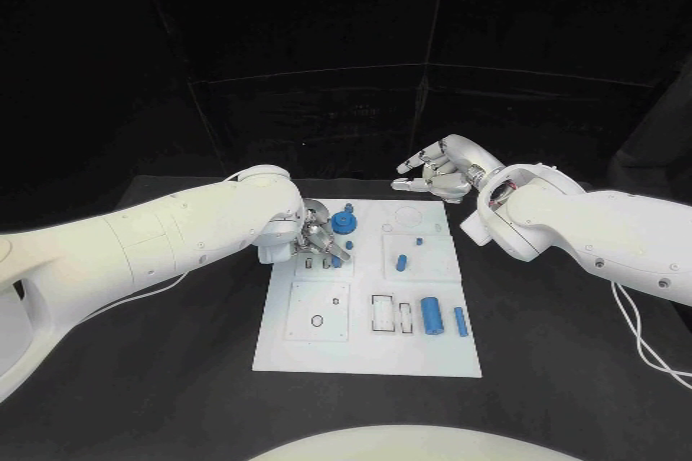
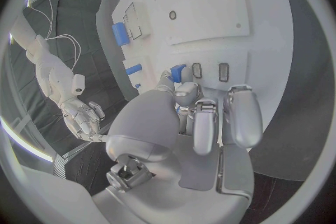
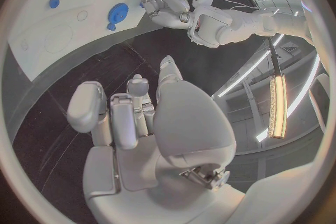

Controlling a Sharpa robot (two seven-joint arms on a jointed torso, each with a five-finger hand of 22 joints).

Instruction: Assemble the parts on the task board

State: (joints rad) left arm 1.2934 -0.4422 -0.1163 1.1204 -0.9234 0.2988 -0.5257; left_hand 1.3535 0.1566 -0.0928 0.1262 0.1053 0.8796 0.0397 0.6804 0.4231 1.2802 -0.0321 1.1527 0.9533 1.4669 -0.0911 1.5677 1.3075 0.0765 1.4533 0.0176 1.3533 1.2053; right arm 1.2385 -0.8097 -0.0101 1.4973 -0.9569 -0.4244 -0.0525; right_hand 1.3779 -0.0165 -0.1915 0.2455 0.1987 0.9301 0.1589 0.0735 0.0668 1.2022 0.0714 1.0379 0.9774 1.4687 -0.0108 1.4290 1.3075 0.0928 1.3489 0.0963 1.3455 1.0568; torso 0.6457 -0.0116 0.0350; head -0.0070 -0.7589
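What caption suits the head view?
Left hand closes on a blue part over the task board; right hand waits open.

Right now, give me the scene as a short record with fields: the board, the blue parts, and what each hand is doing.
board: white task board flat on the black table
round part: blue gear-like piece near the board's far edge
loose parts: blue cylinder and slimmer blue peg lying side by side
left hand: left hand over the board, fingers at a small blue part
right hand: right hand raised beyond the board, fingers apart, holding nothing

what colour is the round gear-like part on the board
Blue; the gear-like part shows best in the head view.
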